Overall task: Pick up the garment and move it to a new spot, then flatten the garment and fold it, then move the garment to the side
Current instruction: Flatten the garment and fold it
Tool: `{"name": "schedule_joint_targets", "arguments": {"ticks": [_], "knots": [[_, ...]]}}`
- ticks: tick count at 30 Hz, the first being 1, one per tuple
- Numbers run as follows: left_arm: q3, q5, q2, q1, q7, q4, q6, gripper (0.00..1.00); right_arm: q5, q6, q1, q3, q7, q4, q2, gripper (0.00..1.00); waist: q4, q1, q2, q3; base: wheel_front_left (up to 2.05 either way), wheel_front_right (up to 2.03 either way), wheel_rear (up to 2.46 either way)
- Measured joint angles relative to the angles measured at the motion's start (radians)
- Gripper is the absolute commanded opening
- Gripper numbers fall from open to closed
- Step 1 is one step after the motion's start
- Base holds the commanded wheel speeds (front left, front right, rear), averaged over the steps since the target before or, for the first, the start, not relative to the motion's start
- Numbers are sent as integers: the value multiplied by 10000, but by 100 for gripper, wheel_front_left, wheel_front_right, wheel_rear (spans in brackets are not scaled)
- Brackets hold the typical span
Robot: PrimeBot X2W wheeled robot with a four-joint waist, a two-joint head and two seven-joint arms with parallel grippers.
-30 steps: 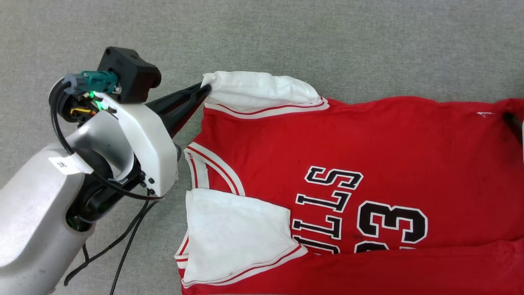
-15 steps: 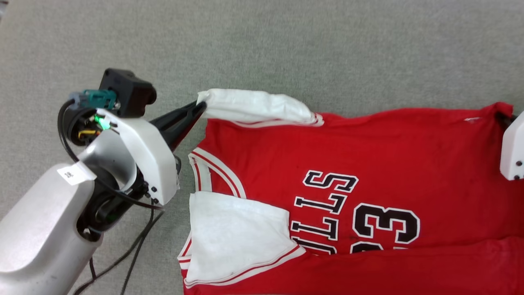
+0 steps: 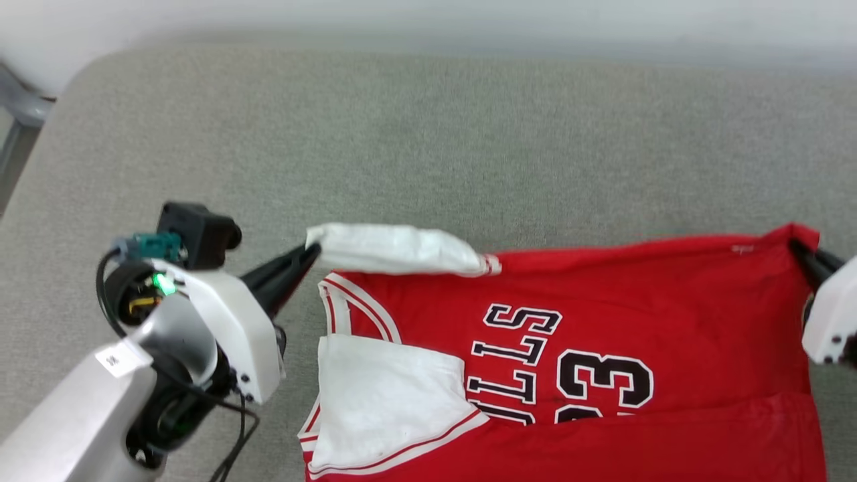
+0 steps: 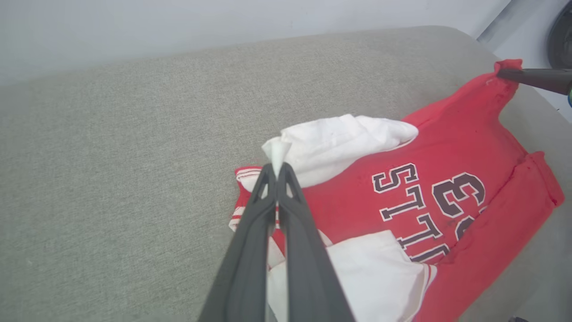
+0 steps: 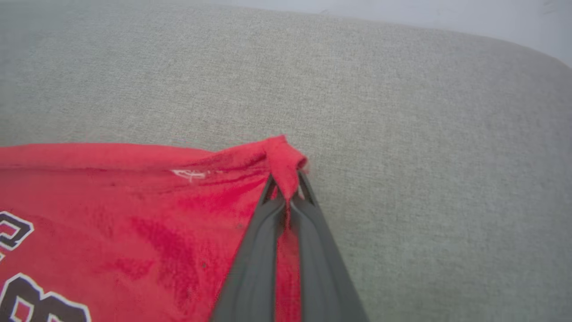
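The right gripper (image 3: 798, 248) has closed on the far hem corner of the garment (image 3: 602, 288) since a second ago. The head camera has tipped up in that time, bringing the back edge of the grey surface (image 3: 428, 134) and a pale wall into the top of the frame.

Head view: the garment lies from lower centre to the right of the frame, with the collar to the left, the hem to the right and the lettering (image 3: 529, 348) face up. At middle left the left gripper (image 3: 309, 253) has its fingers pressed together on the tip of the far sleeve (image 3: 395, 248). At the right edge the right gripper pinches the red corner. The near sleeve (image 3: 388, 395) is folded over the chest at lower centre and covers part of the lettering.

Left wrist view: the left gripper (image 4: 277, 167) rises from bottom centre, clamped on a small peak of white cloth. The far sleeve (image 4: 344, 138) bunches just behind it. The garment (image 4: 456, 143) stretches towards the upper right, where the right gripper (image 4: 502, 74) holds the raised red corner.

Right wrist view: the right gripper (image 5: 288, 197) rises from bottom centre, shut on the corner, and a nub of cloth pokes up past its tips. The garment (image 5: 111, 201) fills the lower left, and the grey surface (image 5: 424, 112) takes up the rest.
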Motion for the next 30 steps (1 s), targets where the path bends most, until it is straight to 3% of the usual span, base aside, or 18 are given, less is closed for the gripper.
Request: {"name": "schedule_joint_targets", "arguments": {"ticks": [7,16,24,30], "knots": [[-121,-130,96,1148,-194,-430,357,0,794,0,1301,-431,-339,-594,81,0,153,0,0,-495,0,0,0],[-660,-332,222,2922,-307,-719,679,0,1593,0,3129,-385,56,-1555,-92,0,332,0,0,-788,0,0,0],[-1053,-288,203,3406,-326,-94,596,0,1776,0,3967,247,656,-1998,-995,0,303,0,0,-765,0,0,0],[-1350,-209,-169,3423,-497,704,380,0,1716,0,4091,765,755,-1996,-1586,0,288,0,0,-690,0,0,0]]}}
